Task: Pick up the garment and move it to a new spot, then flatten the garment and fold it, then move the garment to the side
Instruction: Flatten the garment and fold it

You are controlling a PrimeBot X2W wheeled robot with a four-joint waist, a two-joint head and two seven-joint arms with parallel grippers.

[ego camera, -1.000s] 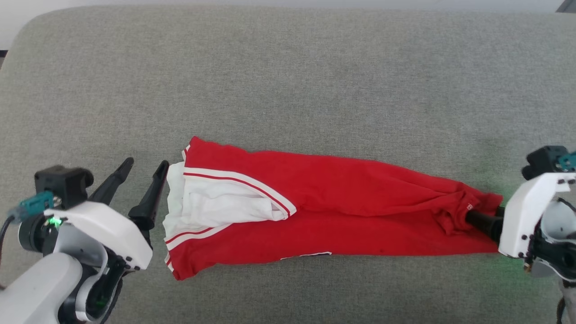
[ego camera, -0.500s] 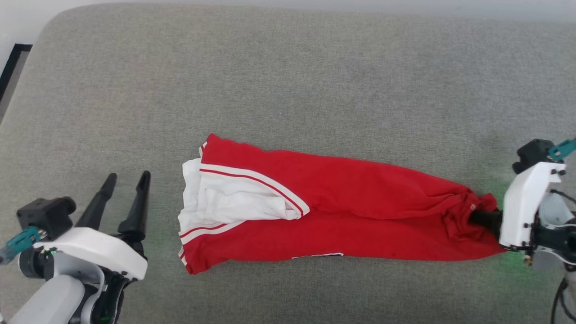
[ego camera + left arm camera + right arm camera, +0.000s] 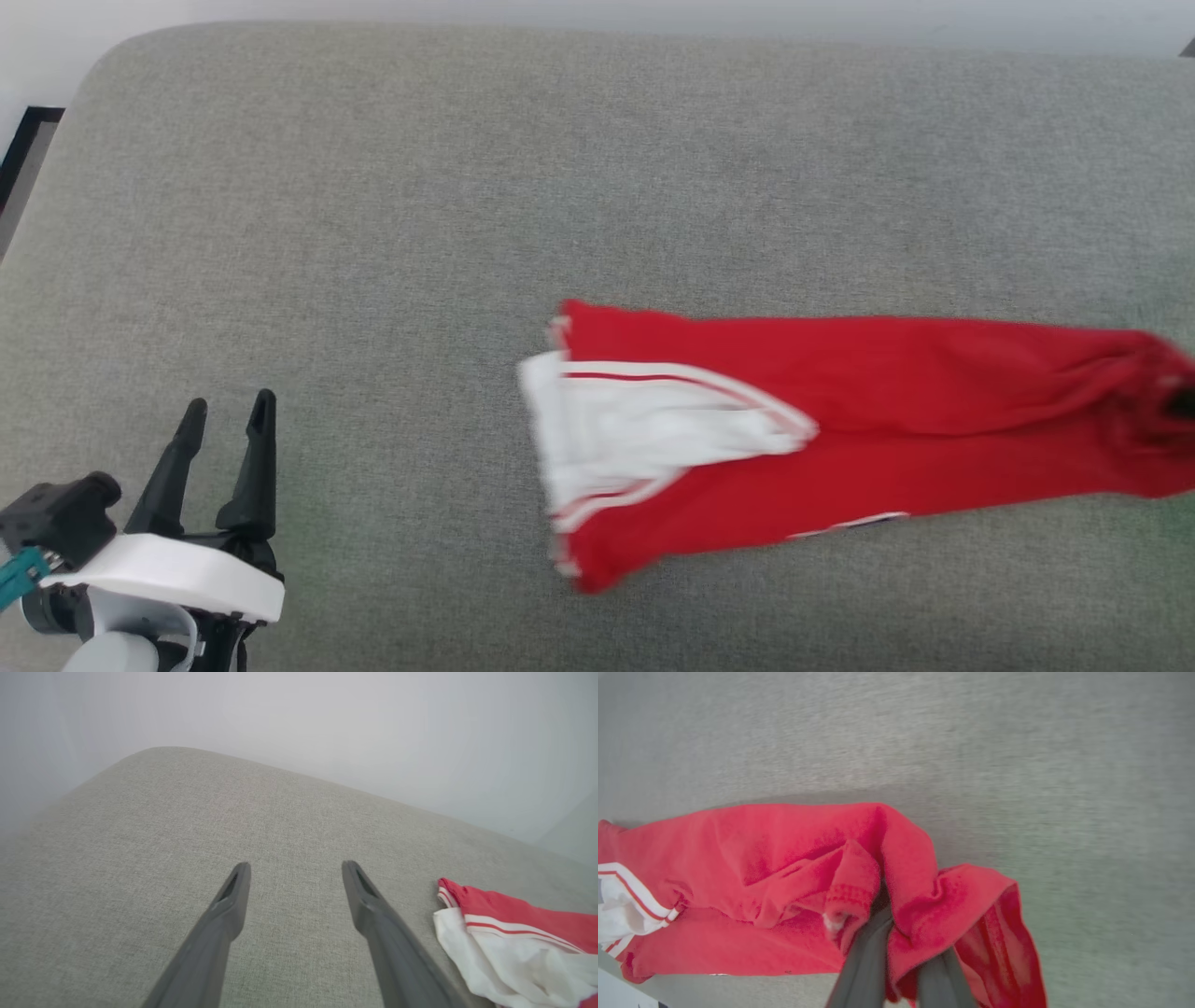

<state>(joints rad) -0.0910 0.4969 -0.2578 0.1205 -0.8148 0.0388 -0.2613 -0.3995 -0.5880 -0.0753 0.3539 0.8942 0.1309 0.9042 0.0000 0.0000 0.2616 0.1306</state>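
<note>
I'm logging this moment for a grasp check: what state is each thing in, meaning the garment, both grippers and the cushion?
garment: folded into a long band, lying along the cushion, its right end bunched up and gripped.
right gripper: shut on the garment's bunched end.
left gripper: open, holding nothing, apart from the garment.
grey cushion: flat, bearing the garment.

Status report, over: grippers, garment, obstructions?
Right gripper shut on garment, red end. Left gripper open, off the cloth. Garment folded lengthwise on grey cushion. No obstructions seen.

Red garment (image 3: 840, 411) with white, red-striped sleeve on grey cushion (image 3: 467, 187).
</note>
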